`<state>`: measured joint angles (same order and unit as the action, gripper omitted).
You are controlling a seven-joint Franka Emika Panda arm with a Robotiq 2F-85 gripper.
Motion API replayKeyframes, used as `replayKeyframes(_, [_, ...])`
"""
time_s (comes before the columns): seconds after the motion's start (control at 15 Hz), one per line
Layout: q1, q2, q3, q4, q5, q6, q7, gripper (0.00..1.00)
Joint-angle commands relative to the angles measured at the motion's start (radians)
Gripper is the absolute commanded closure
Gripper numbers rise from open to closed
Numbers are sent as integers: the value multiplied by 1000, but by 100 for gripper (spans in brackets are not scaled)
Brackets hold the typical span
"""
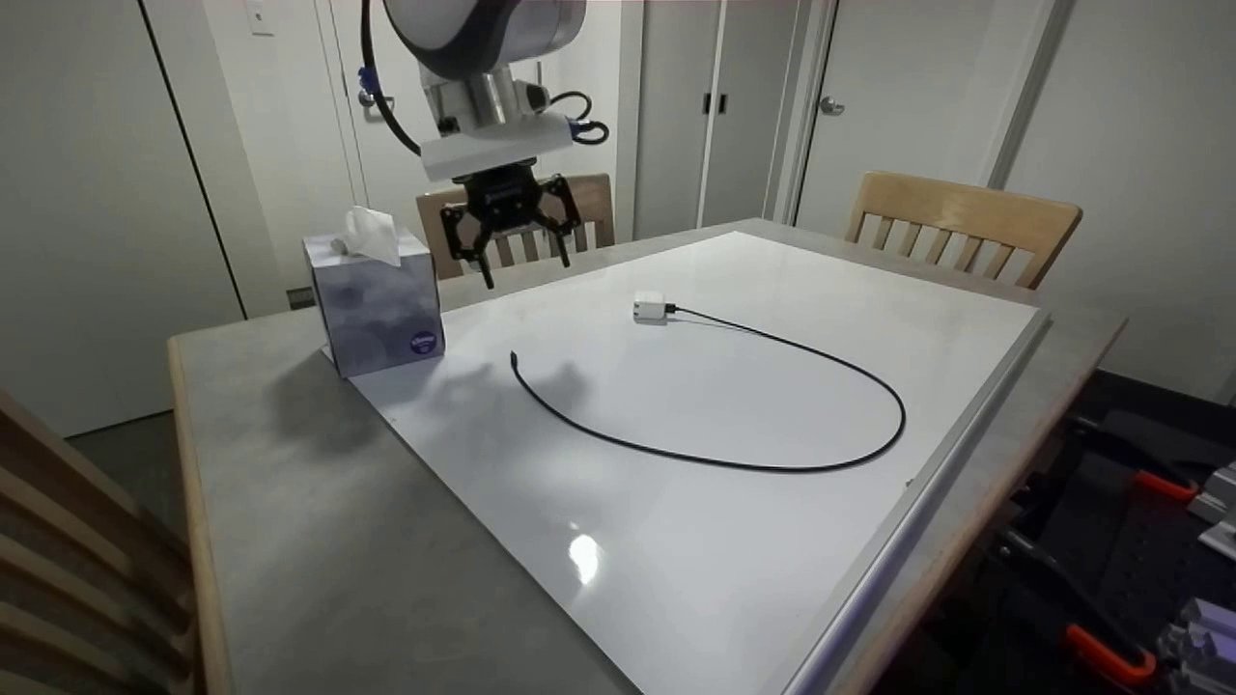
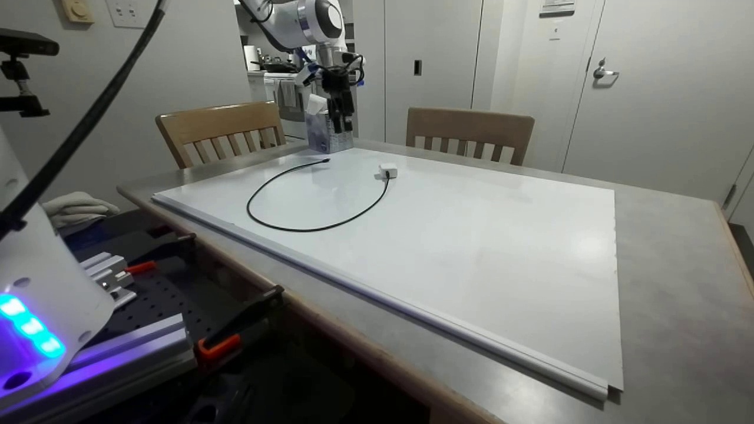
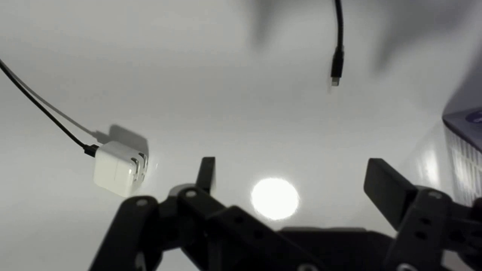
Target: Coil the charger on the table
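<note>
Black charger cable [image 1: 782,470], open curve, on white-topped table [image 1: 715,550]

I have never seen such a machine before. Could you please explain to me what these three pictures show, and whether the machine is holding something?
The machine is a robot arm ending in a black two-fingered gripper, its hand. Two pictures come from cameras standing outside it, looking across the table from different places. The third comes from a camera on its wrist, looking down past the fingers.

On the table's glossy white panel lies a charger: a black cable in a wide, open curve, one end plugged into a white power block, the other end loose. A tissue box stands at the panel's edge, and wooden chairs stand by the table.

Nothing is held: the gripper hangs above the table with its fingers apart.
</note>
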<state>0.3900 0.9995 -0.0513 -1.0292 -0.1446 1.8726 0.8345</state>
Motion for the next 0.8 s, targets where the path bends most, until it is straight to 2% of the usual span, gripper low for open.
replayKeyframes(0.0, [-5,9,9,20,5,-35,-28,0])
replayKeyframes(0.33, [-64,21,101,28,117,-108,-192,0])
replayKeyframes(0.73, [-66,27,111,-6,174,-111,-169,0])
